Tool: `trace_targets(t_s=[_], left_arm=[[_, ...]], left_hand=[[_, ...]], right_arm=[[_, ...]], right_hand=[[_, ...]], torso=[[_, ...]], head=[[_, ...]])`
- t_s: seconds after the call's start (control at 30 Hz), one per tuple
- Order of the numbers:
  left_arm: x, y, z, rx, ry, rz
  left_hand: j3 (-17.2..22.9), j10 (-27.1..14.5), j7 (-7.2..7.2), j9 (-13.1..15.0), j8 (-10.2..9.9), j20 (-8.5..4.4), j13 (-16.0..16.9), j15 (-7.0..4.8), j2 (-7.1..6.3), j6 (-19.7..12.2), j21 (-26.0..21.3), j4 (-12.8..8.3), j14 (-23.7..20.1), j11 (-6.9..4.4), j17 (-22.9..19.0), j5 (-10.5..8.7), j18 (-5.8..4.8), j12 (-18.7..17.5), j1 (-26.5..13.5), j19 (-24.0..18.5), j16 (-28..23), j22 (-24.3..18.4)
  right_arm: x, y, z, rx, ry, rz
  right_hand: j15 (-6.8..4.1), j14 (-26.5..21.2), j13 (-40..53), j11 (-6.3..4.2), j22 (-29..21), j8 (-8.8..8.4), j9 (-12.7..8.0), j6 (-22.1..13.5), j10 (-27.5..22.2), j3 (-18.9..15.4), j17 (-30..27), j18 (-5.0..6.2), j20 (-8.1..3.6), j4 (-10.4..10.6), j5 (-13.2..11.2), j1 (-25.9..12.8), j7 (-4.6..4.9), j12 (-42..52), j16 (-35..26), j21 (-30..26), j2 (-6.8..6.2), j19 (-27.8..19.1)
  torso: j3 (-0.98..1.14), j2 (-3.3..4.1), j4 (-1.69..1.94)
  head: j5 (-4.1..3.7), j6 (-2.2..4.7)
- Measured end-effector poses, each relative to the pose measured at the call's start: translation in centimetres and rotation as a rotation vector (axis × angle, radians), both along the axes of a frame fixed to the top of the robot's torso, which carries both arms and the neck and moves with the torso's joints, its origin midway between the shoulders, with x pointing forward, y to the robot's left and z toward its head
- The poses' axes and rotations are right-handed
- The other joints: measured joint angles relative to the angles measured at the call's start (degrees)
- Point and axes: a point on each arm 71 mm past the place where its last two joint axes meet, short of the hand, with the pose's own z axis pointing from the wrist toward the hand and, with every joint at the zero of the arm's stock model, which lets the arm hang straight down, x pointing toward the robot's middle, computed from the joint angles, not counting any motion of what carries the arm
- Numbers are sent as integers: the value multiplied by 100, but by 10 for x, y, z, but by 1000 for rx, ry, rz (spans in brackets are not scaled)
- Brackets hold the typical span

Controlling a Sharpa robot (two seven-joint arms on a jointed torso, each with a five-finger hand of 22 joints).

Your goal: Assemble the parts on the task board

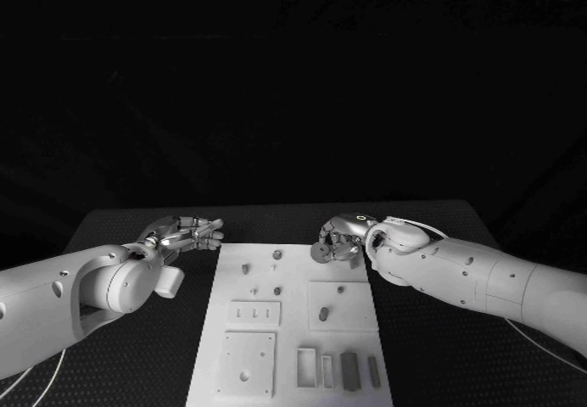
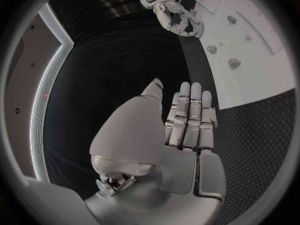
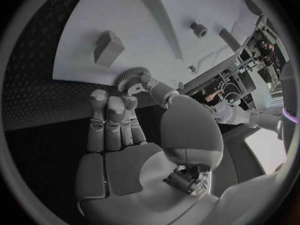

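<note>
Two hands hover at the far end of the white board (image 1: pixel 293 339), one at each side. Right hand (image 1: pixel 343 240) pinches a small toothed gear (image 3: pixel 130 78) between thumb and fingertips, just over the board's far right corner. Left hand (image 1: pixel 187 233) holds nothing; fingers lie straight and side by side, resting off the board's left edge above the black table (image 1: pixel 135 225)

Step in hand, as I judge it: seating the gear on a peg. To do it well — keep the gear flat to the board, line its bore over the chosen peg (image 1: pixel 277 253) before lowering, come straight down, let go only once it sits flush. Which peg is meant I cannot tell

Gear: round, fine teeth round the rim, grey metal look, partly hidden by fingertips. Board: flat plate with short pegs near the far end, a slotted block (image 1: pixel 256 313) mid-way, a square plate (image 1: pixel 247 364) with a hole and two open boxes and two flat-lying bars (image 1: pixel 350 370) in a row at the near end
</note>
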Motion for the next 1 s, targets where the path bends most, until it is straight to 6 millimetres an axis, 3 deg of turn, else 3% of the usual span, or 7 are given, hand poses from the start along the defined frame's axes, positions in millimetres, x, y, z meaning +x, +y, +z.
trace_targets(t_s=[0.23,0.53,0.77,1.0], left_arm=[[0,0,0,0,1,1],[0,1,0,1,1,2],[0,0,0,1,2,1],[0,1,0,1,2,2]], left_hand=[[0,0,0,0,0,0,0,0,0,0,0,0,0,0,0,0,0,0,0,0,0,0],[0,0,0,-1,0,0,5,0,0,0,0,0,0,0,1,0,0,-22,0,0,0,0],[0,0,0,-1,0,0,4,0,0,0,0,0,0,0,-4,0,0,-22,0,0,0,0],[0,0,0,4,0,0,4,0,0,0,0,0,0,0,-4,0,0,-22,0,0,0,0]], right_arm=[[-1,2,-2,-23,-33,12],[-4,10,-5,-42,-71,33],[-5,11,-5,-56,-87,37],[-6,12,-6,-69,-98,41]], right_hand=[[0,0,-39,-18,0,44,15,4,1,0,-2,3,1,0,0,0,-4,33,0,0,-1,0],[-18,20,-113,-18,0,20,-3,4,2,-67,-9,3,1,67,4,-155,-4,78,0,1,-152,0],[-18,20,-199,-20,1,-1,-7,4,2,-191,-16,6,2,160,126,-392,-4,123,-2,22,-135,0],[-39,42,-270,-25,-2,22,-9,5,7,-172,-20,6,-12,140,48,-389,-5,190,-2,22,-132,-31]], torso=[[5,0,1],[9,0,9],[5,1,5],[1,0,6]], head=[[-1,-7],[10,-20],[21,-18],[12,-12]])
